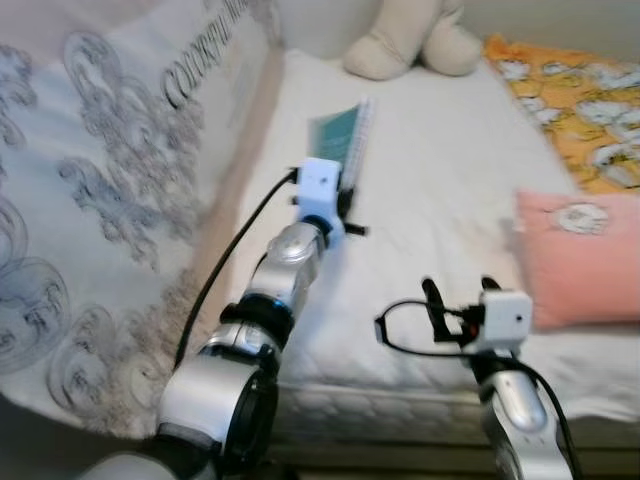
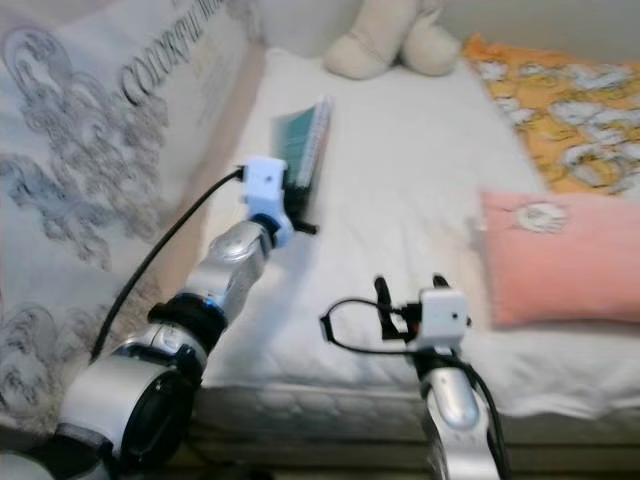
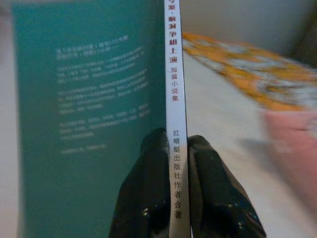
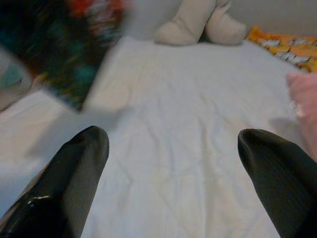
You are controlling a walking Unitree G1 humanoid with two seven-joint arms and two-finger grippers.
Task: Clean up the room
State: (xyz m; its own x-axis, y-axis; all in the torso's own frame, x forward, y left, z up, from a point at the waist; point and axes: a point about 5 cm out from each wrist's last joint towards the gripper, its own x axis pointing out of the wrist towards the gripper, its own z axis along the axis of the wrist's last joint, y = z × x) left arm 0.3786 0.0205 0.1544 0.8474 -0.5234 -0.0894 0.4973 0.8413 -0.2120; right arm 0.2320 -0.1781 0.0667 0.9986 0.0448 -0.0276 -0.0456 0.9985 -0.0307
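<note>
My left gripper (image 1: 349,178) is shut on a thin book (image 1: 343,138) with a teal cover and a white spine. It holds the book upright, lifted off the white bed (image 1: 440,170), near the bed's left side. In the left wrist view both black fingers (image 3: 153,163) pinch the lower end of the book's spine (image 3: 174,99). My right gripper (image 1: 460,292) hovers open over the bed's front edge, with nothing between its fingers (image 4: 81,153). The right wrist view shows the book (image 4: 64,49) as a dark blur off to one side.
A beige plush toy (image 1: 410,40) sits at the head of the bed. A pink pillow (image 1: 580,260) lies on the right, with an orange patterned blanket (image 1: 580,100) behind it. A grey ornamented quilt (image 1: 100,180) rises along the left side.
</note>
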